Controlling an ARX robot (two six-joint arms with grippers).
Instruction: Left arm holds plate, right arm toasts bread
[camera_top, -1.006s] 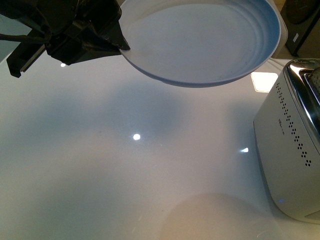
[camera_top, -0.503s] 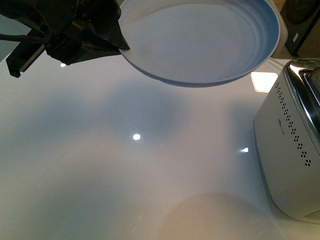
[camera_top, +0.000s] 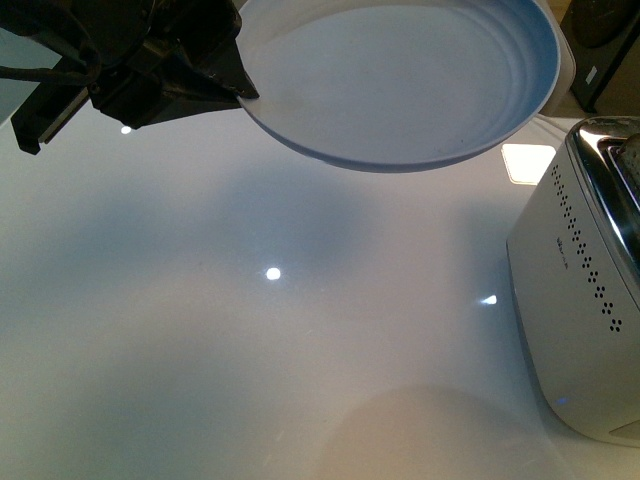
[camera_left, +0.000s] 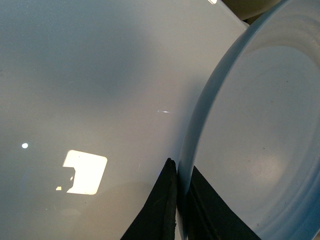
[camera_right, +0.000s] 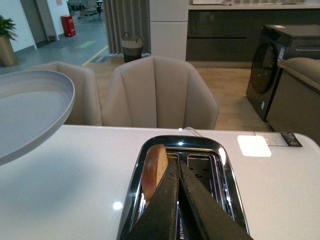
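Observation:
The pale blue-white plate (camera_top: 400, 80) hangs above the white table, held tilted by my left gripper (camera_top: 235, 85), which is shut on its rim. In the left wrist view the dark jaws of that gripper (camera_left: 181, 175) pinch the plate (camera_left: 250, 145) edge from both sides. The plate is empty. My right gripper (camera_right: 177, 162) is shut, its fingers together over the toaster (camera_right: 181, 150). The bread (camera_right: 154, 167) stands upright in a toaster slot, its tan crust sticking up just beside the shut fingers. The plate (camera_right: 30, 112) also shows in the right wrist view.
The white and chrome toaster (camera_top: 585, 300) stands at the picture's right edge in the front view. Beige chairs (camera_right: 160, 92) line the far side of the table. A dark appliance (camera_right: 280, 65) stands further back on the floor.

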